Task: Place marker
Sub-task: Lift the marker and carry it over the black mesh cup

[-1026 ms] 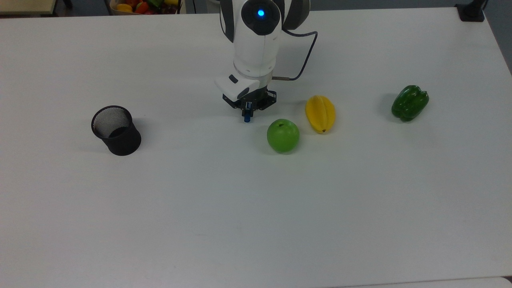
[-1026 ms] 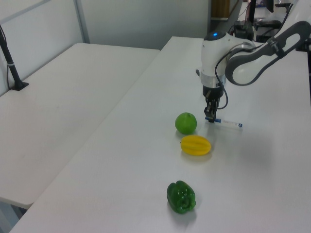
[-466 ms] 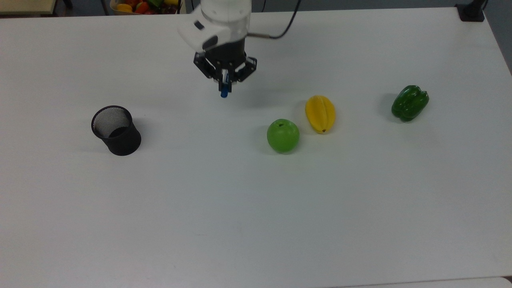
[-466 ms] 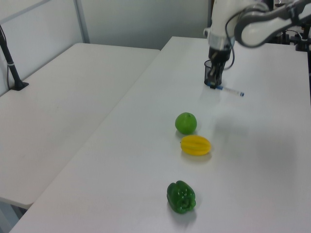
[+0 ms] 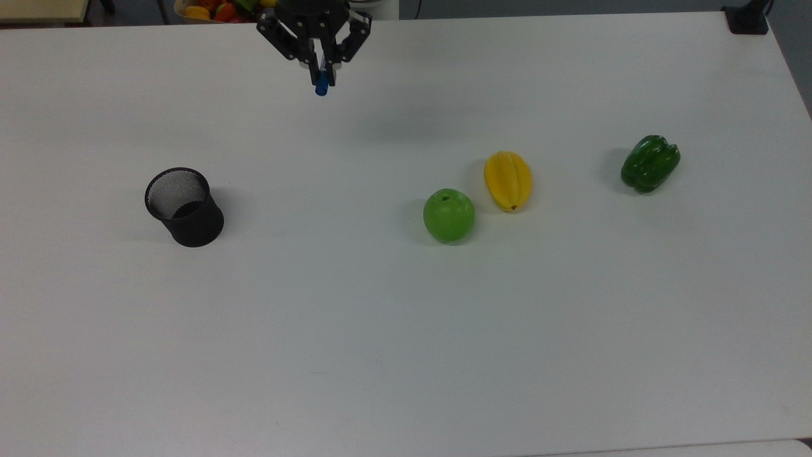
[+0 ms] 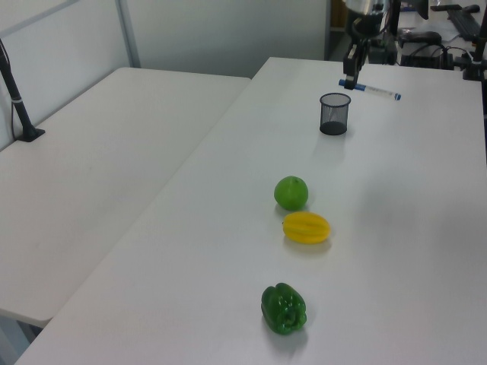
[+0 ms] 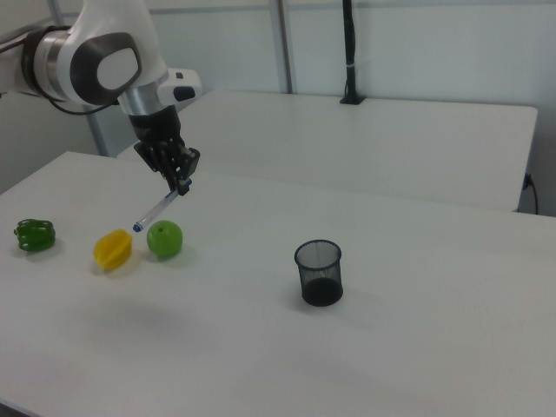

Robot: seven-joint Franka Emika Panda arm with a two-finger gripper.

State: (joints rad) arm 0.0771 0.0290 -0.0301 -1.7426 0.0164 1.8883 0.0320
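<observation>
The hand (image 7: 182,184) was closed on the marker (image 7: 156,210) near its blue cap, high above the bench (image 5: 406,317). The marker stuck out sideways, almost flat. The black mesh cup (image 5: 184,206) stood well apart, toward the top view's lower left.

Tool (image 5: 321,68) aloft, fingers clamped
</observation>
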